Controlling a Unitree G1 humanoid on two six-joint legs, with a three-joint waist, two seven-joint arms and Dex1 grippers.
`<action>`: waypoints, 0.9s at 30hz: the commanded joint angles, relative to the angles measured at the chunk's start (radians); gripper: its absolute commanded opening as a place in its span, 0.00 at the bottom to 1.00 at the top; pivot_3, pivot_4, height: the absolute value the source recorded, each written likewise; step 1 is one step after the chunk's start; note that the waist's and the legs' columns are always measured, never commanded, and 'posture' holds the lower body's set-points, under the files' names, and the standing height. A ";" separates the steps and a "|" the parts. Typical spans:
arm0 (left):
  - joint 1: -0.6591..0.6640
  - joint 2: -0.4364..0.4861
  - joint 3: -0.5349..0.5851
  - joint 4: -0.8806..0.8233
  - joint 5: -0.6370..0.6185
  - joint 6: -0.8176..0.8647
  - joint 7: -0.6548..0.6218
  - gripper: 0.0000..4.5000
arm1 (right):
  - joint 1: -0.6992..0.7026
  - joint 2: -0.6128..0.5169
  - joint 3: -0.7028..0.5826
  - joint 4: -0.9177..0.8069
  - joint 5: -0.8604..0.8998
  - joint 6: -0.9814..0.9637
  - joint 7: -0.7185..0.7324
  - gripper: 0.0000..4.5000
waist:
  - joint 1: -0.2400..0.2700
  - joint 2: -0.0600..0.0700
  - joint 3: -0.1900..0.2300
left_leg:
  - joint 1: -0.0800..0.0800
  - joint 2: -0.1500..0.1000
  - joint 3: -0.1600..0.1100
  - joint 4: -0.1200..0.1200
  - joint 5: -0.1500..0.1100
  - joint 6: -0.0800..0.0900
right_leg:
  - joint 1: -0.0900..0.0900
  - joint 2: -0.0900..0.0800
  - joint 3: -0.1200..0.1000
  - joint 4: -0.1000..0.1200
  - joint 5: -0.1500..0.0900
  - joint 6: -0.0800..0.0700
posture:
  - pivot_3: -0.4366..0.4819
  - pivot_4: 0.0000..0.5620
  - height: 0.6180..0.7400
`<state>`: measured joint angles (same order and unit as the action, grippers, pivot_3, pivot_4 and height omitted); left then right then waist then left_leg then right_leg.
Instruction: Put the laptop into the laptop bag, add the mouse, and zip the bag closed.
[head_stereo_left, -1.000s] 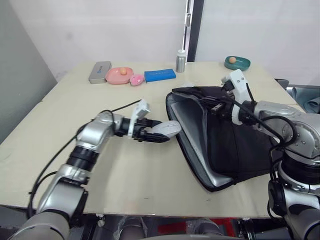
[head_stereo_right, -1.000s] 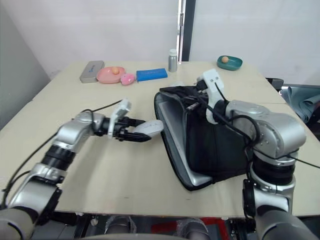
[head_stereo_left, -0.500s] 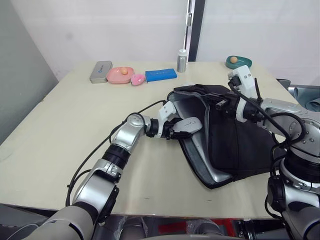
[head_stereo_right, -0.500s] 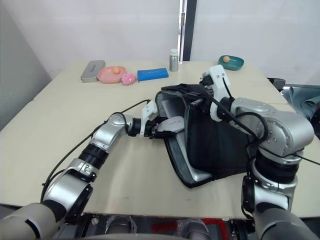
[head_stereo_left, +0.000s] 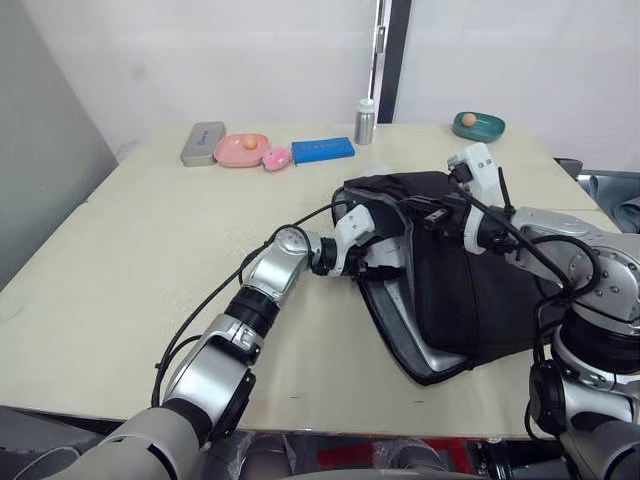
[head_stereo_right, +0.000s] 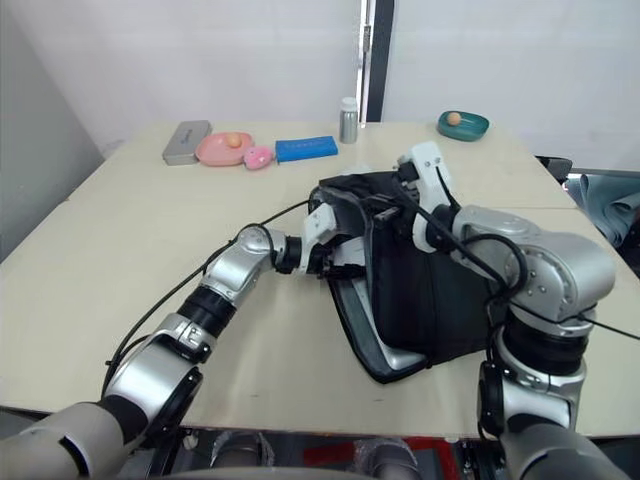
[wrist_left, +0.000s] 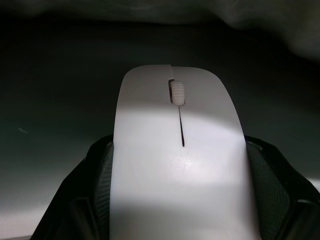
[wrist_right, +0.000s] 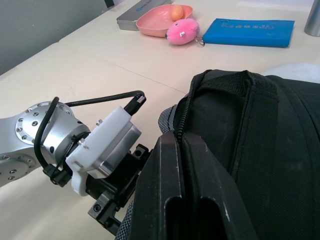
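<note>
The black laptop bag lies on the table with its mouth facing left and held open. The silver-grey laptop shows inside along the lower lip. My left gripper reaches into the mouth, shut on the white mouse. Its black fingers clamp the mouse's sides, with dark bag interior all around. My right gripper is shut on the bag's upper zipper edge and lifts it just above the left wrist.
Along the table's far side stand a grey tin case, a pink dish, a pink toy, a blue flat box, a silver bottle and a green dish.
My left gripper has carried the mouse to the right, from the open table into the bag's mouth. The right gripper keeps its hold on the bag's upper edge.
</note>
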<state>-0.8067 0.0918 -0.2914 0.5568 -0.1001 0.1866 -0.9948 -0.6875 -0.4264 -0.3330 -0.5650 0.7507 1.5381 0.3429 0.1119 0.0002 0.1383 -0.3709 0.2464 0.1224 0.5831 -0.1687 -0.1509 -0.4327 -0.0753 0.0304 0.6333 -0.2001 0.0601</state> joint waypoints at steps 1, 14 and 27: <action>0.010 -0.034 0.009 0.007 0.012 -0.052 0.052 0.64 | -0.014 -0.001 -0.012 -0.053 0.024 -0.023 -0.002 0.01 | 0.001 0.000 0.000 | 0.000 0.000 0.000 0.000 0.000 0.000 | 0.000 0.000 0.000 0.000 0.000 0.000 | 0.48 0.27 1.00; 0.046 -0.102 0.067 0.037 -0.055 -0.051 0.066 0.64 | -0.022 -0.004 -0.015 -0.045 0.031 -0.022 -0.009 0.01 | 0.000 0.000 0.000 | 0.000 0.000 0.000 -0.001 0.000 0.000 | 0.000 0.000 0.000 -0.001 0.000 0.000 | 0.48 0.27 1.00; 0.026 -0.130 0.064 0.119 -0.034 -0.114 0.076 0.87 | -0.031 -0.004 -0.021 -0.042 0.039 -0.020 -0.018 0.00 | -0.001 0.000 0.000 | 0.001 0.000 0.000 -0.002 -0.001 -0.001 | 0.001 0.000 0.000 -0.002 0.000 0.000 | 0.48 0.27 1.00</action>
<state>-0.7703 -0.0308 -0.2340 0.6608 -0.1407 0.0808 -0.9247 -0.6877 -0.4259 -0.3324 -0.5688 0.7693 1.5382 0.3238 0.1105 0.0002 0.1382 -0.3698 0.2463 0.1228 0.5810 -0.1696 -0.1522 -0.4321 -0.0754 0.0306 0.6312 -0.2000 0.0603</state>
